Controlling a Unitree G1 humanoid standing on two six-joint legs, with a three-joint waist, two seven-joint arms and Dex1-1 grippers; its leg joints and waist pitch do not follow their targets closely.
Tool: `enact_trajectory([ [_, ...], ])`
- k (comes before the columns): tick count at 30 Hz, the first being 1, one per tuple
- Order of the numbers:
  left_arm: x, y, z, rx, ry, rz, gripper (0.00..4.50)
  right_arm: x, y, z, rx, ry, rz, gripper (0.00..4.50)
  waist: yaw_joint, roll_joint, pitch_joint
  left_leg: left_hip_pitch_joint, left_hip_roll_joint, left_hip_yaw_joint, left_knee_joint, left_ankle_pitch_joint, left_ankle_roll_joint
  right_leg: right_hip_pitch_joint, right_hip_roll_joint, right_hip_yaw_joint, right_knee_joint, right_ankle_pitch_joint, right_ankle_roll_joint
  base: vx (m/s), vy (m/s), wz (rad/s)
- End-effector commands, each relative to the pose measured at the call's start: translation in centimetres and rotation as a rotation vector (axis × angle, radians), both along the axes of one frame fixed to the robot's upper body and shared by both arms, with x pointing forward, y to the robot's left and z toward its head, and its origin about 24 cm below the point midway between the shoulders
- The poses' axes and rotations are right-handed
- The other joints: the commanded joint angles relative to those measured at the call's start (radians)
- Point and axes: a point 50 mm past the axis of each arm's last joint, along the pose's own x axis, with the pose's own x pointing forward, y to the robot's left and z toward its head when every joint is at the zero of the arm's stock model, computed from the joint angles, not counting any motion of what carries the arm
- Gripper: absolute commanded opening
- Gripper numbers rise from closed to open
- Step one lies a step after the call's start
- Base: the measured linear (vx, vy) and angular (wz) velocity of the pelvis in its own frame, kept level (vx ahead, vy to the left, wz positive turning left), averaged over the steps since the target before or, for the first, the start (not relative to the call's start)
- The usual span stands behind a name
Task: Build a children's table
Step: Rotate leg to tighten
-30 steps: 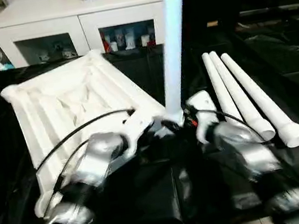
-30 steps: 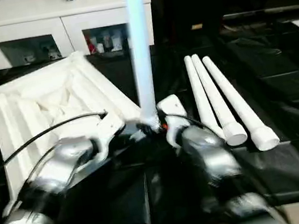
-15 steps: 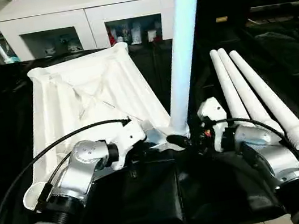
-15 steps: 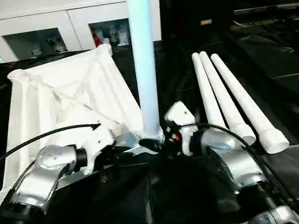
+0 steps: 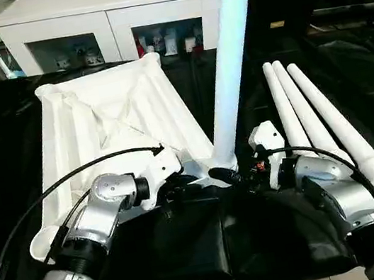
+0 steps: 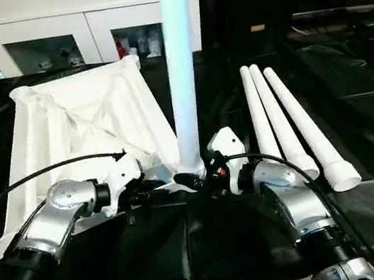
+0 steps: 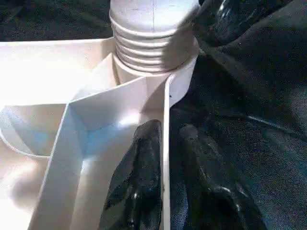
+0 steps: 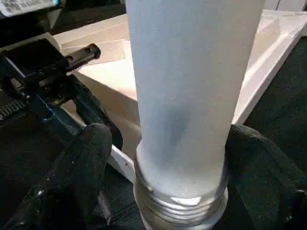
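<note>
The children's table top (image 5: 98, 126) lies upside down on black cloth, ribs facing up. One white leg (image 5: 230, 54) stands upright in its near right corner socket (image 7: 148, 72). Three more legs (image 5: 311, 112) lie side by side on the cloth to the right. My left gripper (image 7: 168, 143) straddles the thin rim beside that socket, one finger inside the rim and one outside, with a sliver of gap. My right gripper (image 8: 168, 158) is open around the leg's threaded base: one finger (image 8: 249, 158) touches it, the other finger (image 8: 86, 158) stands a little off.
A white cabinet (image 5: 108, 9) with glass doors stands behind the table. The black cloth (image 5: 1, 142) covers the whole work surface and is rumpled under my forearms. A black cable (image 5: 71, 177) loops over the table top from my left wrist.
The camera has shifted, so the whole picture sits differently than a second ago. The table top has turned on the cloth, and both grippers stand farther from the upright leg's base than before.
</note>
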Motion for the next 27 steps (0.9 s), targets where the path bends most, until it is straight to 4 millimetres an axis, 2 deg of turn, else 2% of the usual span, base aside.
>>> enact_trajectory([
  [1,0.0,0.7,-0.9,0.041,0.030,0.019,0.59,-0.2,0.1,0.2,-0.007,-0.011,0.011,3.86,-0.001,-0.006,-0.056,0.009,0.068,-0.029,-0.069,-0.206,0.057,0.049,-0.091,0.050,-0.078,-0.172,-0.208,0.000,0.000,0.00],
  [4,-0.1,0.8,-1.2,0.061,0.037,0.012,0.39,-0.1,0.1,0.3,-0.008,-0.015,0.009,3.86,-0.001,-0.006,-0.055,0.011,0.067,-0.028,-0.070,-0.220,0.051,0.048,-0.092,0.051,-0.082,-0.203,-0.201,0.000,0.000,0.00],
  [10,-0.2,0.9,-1.8,0.112,0.052,-0.011,0.03,0.0,-0.2,0.3,-0.014,-0.018,-0.001,3.86,0.001,-0.006,-0.057,0.012,0.068,-0.028,-0.069,-0.208,0.051,0.048,-0.093,0.051,-0.080,-0.191,-0.200,0.000,0.000,0.00],
  [12,-0.2,0.8,-1.9,0.122,0.056,-0.022,0.03,0.0,-0.4,0.1,-0.030,-0.016,0.004,3.86,0.000,-0.006,-0.058,0.011,0.068,-0.028,-0.068,-0.194,0.055,0.048,-0.091,0.050,-0.076,-0.155,-0.210,0.000,0.000,0.00],
  [18,-0.5,0.6,-1.9,0.117,0.056,-0.054,0.03,0.1,-1.0,-0.6,-0.109,-0.021,-0.006,3.86,0.000,-0.009,-0.058,0.010,0.066,-0.026,-0.065,-0.192,0.057,0.050,-0.093,0.050,-0.077,-0.152,-0.217,0.000,0.000,0.00],
  [27,-0.7,0.3,-1.9,0.110,0.054,-0.074,0.03,0.5,-0.6,0.0,-0.040,-0.025,0.003,3.86,0.001,-0.010,-0.058,0.010,0.069,-0.026,-0.064,-0.185,0.071,0.051,-0.094,0.050,-0.075,-0.146,-0.225,0.000,0.000,0.00],
])
